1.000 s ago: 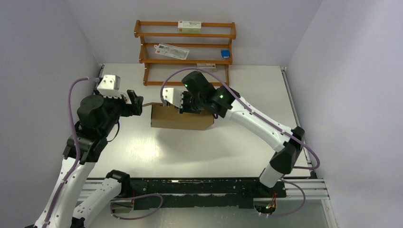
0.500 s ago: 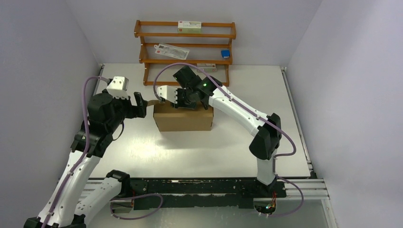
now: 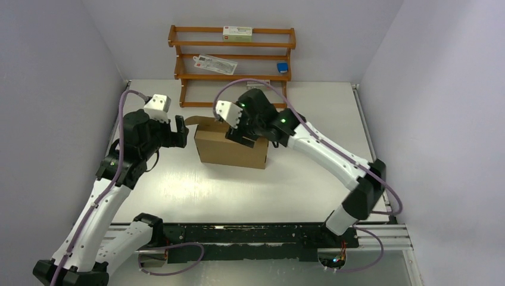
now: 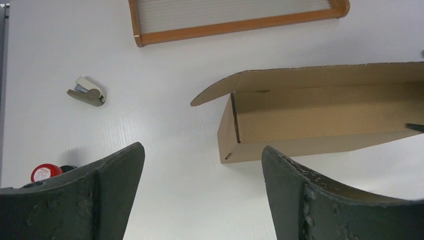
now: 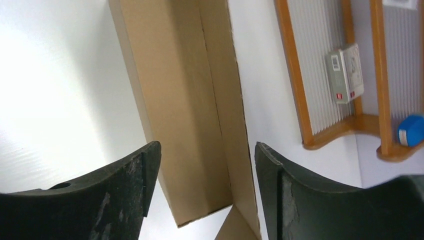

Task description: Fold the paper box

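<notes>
Seen from above, at centre left the left fingers (image 4: 95, 200) are spread wide and empty just beside the paper box (image 3: 231, 146), which sits mid-frame on the white bench (image 3: 178, 185), walls formed but lid flap ajar and untucked, while the right fingers (image 5: 100, 200) hang open above it, gripping nothing
</notes>
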